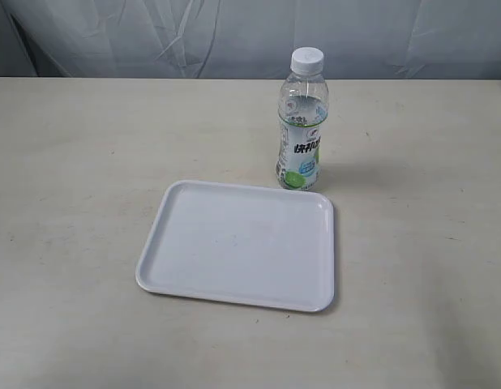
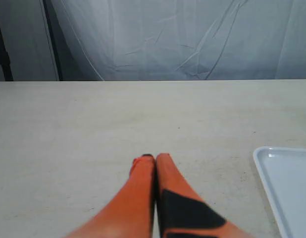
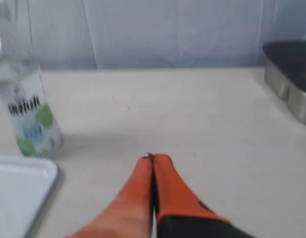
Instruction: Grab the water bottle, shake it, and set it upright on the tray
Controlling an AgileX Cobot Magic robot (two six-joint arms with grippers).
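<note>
The water bottle (image 1: 302, 121) stands upright on the table just behind the far right corner of the white tray (image 1: 238, 245), which lies flat with nothing on it. Neither arm shows in the exterior view. My left gripper (image 2: 155, 157) is shut with nothing in it over bare table, and a corner of the tray (image 2: 286, 188) shows to one side of it. My right gripper (image 3: 153, 158) is shut and holds nothing; the water bottle (image 3: 29, 114) stands off to its side, well apart, next to a corner of the tray (image 3: 19, 193).
A metal container (image 3: 291, 79) sits on the table at the edge of the right wrist view. A grey cloth backdrop (image 1: 250, 36) hangs behind the table's far edge.
</note>
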